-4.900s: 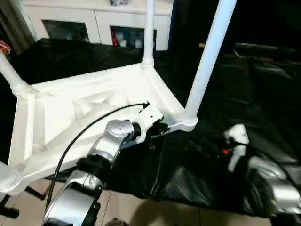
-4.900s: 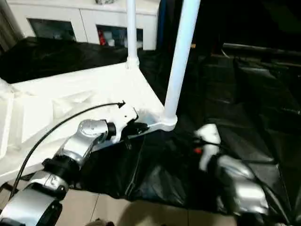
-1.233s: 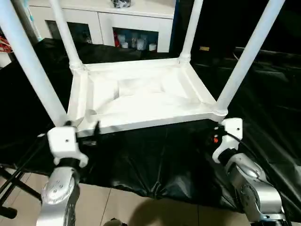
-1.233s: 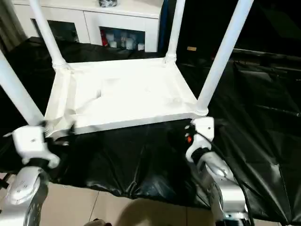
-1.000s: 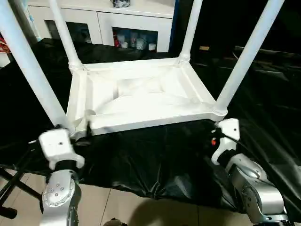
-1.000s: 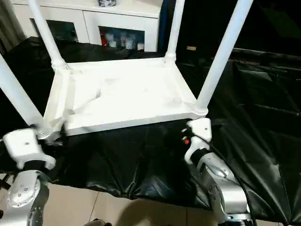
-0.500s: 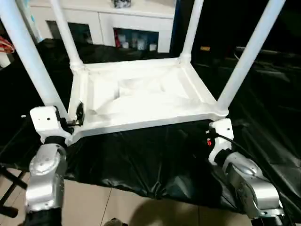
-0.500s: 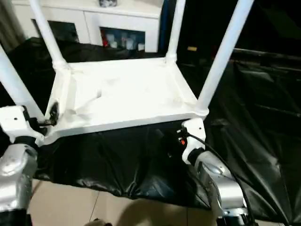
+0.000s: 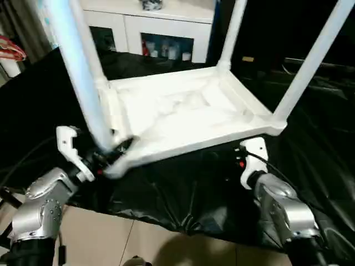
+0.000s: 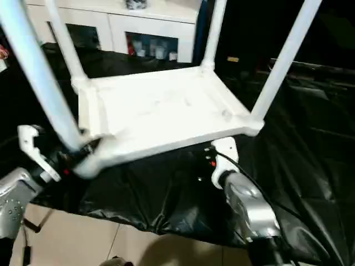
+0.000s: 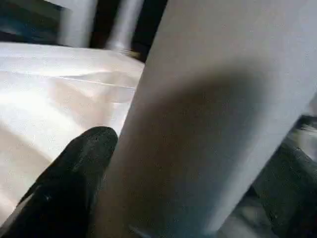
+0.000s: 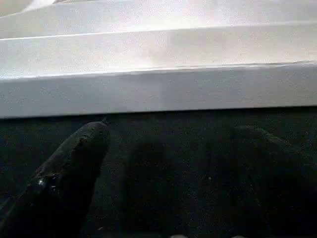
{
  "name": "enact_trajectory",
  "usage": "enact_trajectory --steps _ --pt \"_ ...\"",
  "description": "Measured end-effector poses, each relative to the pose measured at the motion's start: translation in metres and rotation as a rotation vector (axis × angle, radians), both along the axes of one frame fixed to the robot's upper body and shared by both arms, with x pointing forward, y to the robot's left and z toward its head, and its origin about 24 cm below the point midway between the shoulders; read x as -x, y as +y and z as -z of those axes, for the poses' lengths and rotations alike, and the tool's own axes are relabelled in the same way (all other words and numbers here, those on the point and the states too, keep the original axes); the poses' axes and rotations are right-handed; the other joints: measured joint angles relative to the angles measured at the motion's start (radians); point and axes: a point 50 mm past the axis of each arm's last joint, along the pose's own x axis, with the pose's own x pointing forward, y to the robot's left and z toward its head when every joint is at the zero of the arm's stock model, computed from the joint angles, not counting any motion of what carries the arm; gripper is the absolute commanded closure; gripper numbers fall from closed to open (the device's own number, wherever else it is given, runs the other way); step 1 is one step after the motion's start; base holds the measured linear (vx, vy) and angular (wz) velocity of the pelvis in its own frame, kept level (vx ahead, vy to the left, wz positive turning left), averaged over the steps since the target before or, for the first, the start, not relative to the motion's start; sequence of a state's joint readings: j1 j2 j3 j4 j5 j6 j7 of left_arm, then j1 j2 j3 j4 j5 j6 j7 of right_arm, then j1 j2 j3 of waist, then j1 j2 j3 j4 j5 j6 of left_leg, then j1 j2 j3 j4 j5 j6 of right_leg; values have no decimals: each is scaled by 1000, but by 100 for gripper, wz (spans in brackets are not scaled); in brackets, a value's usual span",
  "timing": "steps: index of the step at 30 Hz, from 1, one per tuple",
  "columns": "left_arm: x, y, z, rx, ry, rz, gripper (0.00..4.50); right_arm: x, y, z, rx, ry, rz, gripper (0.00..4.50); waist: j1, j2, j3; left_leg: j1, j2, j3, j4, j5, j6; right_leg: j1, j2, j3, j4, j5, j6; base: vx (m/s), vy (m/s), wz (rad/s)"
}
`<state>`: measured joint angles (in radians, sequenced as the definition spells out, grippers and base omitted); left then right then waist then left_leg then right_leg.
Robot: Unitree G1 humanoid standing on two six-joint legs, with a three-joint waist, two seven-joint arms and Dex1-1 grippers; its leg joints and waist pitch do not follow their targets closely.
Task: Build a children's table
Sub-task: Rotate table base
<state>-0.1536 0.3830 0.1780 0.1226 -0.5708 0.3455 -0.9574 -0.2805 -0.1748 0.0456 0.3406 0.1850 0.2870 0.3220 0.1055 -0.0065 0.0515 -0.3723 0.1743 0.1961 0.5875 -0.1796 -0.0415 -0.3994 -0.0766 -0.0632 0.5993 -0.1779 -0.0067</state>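
The children's table (image 9: 183,111) lies upside down on the black sheet, with its white legs pointing up. My left gripper (image 9: 108,152) is at the near left corner, open, its fingers standing either side of the foot of the near left leg (image 9: 83,83). In the left wrist view that leg (image 11: 208,114) sits between the black fingers (image 11: 74,168). My right gripper (image 9: 230,160) hovers low over the sheet just in front of the near right corner, open and holding nothing. The top's front edge (image 12: 158,89) lies right beyond its fingers (image 12: 69,168).
The big table's black sheet (image 9: 183,194) hangs over its front edge down to the beige floor (image 9: 111,238). A white cabinet with glass doors (image 9: 155,33) stands behind. The near right leg (image 9: 310,61) rises just above my right arm.
My left gripper has moved over from the near right corner and now straddles the near left leg's foot. The right gripper has edged closer to the top's front edge. The camera has shifted too.
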Motion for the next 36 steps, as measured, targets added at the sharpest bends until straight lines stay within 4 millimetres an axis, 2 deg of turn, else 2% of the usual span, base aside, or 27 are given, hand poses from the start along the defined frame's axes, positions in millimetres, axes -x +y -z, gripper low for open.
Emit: enact_trajectory --steps 4,7,11,16,18,21,24,29,31,36 --pt "10 -24 -1 37 23 138 0 -7 7 5 -14 10 -14 5 -5 0 0 1 0 1 1 0 0 0 0 0 1 0 0 0 0 0" --pt "19 -41 -6 61 43 226 0 -12 11 10 -12 23 -30 5 -20 -4 1 2 1 1 2 0 0 1 0 1 3 0 -1 0 0 0" --pt "27 -70 -12 111 47 352 0 -20 17 12 3 34 -57 5 -49 -17 2 6 1 1 2 1 -1 0 0 0 5 0 1 0 0 0" --pt "29 -90 -13 161 56 416 0 -23 31 12 8 26 -126 5 -65 -28 3 7 2 1 2 1 -2 -3 2 0 9 -1 1 0 0 0" --pt "26 -96 -15 155 49 434 0 -23 36 13 10 26 -145 5 -65 -33 3 7 2 1 2 2 -2 -4 2 0 10 -1 1 0 0 0" --pt "17 -109 -14 142 38 435 0 -22 36 15 2 21 -168 5 -57 -33 3 7 2 1 5 2 -2 -3 1 1 10 -1 1 0 0 0" --pt "4 -123 -14 130 21 409 0 -21 38 16 -9 22 -197 5 -59 -33 3 7 1 1 7 2 -2 -2 1 2 9 0 0 0 0 0" --pt "-13 -143 -13 81 -26 386 0 -19 34 17 -19 10 -210 5 -57 -30 3 8 2 0 7 2 -2 -2 1 1 10 1 -1 0 0 0" --pt "-16 -149 -12 77 -36 380 0 -20 33 17 -22 6 -203 5 -59 -29 3 7 2 0 6 1 -2 -3 1 0 10 1 -1 0 0 0" --pt "-23 -166 -10 81 -70 335 0 -18 23 18 -29 -12 -145 5 -51 -21 4 6 2 0 6 1 -2 -2 1 0 9 4 -7 0 0 0"
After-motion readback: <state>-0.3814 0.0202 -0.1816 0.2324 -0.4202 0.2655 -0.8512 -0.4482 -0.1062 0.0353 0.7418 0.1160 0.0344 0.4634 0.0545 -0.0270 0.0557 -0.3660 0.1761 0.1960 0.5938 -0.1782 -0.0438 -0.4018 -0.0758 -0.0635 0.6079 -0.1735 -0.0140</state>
